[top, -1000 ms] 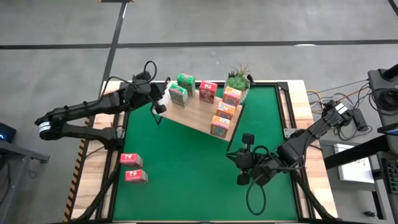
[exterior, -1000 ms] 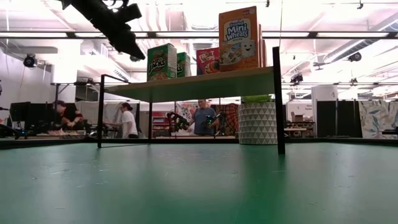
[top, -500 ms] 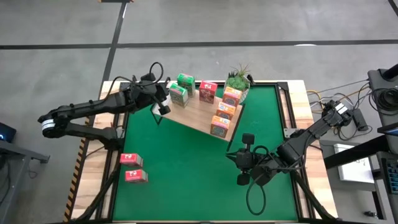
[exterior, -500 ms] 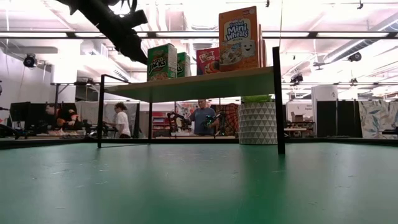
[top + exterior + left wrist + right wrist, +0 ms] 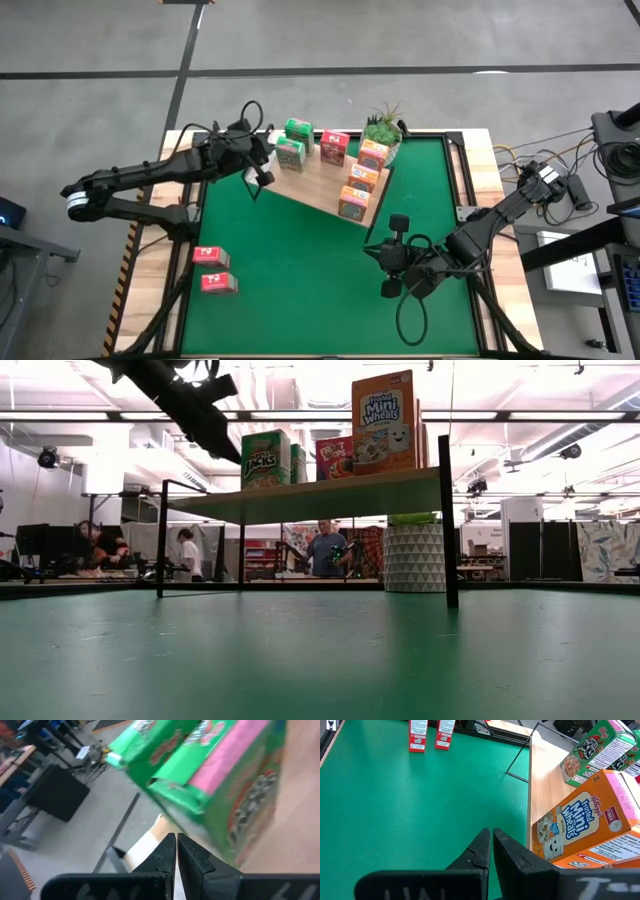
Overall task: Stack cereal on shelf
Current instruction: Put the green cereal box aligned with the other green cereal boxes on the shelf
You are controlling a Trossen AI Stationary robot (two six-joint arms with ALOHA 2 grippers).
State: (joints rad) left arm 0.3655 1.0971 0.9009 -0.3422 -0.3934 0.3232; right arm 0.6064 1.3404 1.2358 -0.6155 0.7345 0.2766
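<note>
The left gripper (image 5: 262, 172) is closed, its fingers (image 5: 167, 851) pressed together with nothing between them. It is held above the shelf (image 5: 318, 185) at the shelf's left end, just beside the nearer green box (image 5: 289, 153); whether box and gripper touch cannot be told. In the left wrist view that green box (image 5: 220, 780) fills the space just past the fingertips. In the low view the arm is seen coming down from the upper left toward the green box (image 5: 264, 460).

On the shelf a second green box (image 5: 298, 129) stands behind the first, a pink-red box (image 5: 334, 147) near the middle, and three orange boxes (image 5: 362, 177) are lined along the right edge. A plant (image 5: 381, 128) is seen at the shelf's far right corner.

Two red boxes (image 5: 214, 270) lie on the green mat (image 5: 300, 280) near its front left, well apart from the shelf.

The right gripper (image 5: 388, 268) is closed and empty, high over the mat, in front of the shelf's right end.
</note>
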